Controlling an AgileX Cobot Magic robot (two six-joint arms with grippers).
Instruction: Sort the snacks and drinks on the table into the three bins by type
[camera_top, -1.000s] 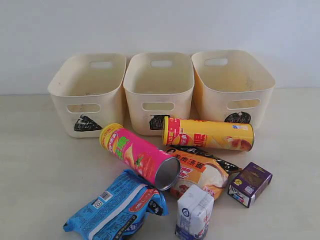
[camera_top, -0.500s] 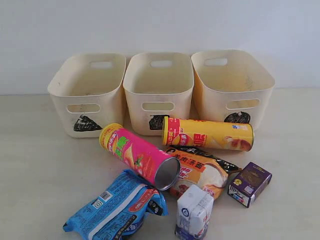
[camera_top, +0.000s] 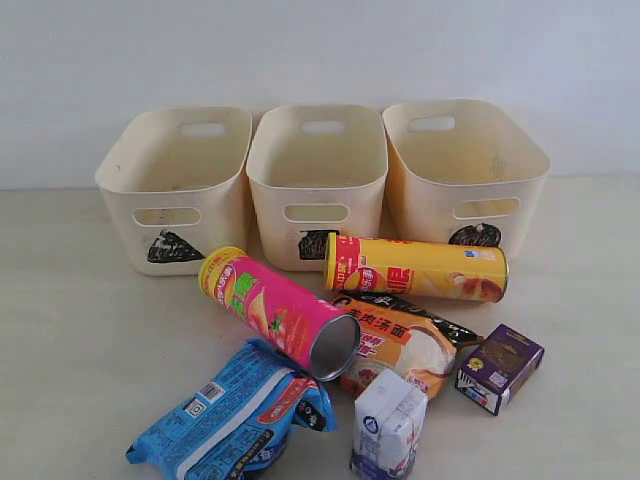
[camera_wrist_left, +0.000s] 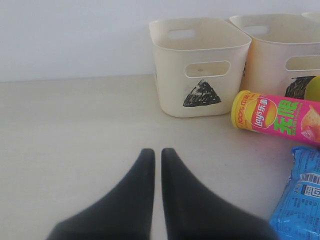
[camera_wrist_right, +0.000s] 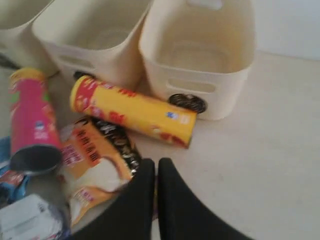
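Three cream bins stand in a row at the back of the table, marked triangle, square and circle. In front lie the pink tube, yellow tube, orange bag, blue bag, white carton and purple carton. Neither gripper shows in the exterior view. My left gripper is shut and empty over bare table, short of the triangle bin. My right gripper is shut and empty beside the orange bag, near the yellow tube.
A pale wall rises right behind the bins. The pink tube and blue bag lie to one side of my left gripper. The circle bin stands beyond the yellow tube in the right wrist view.
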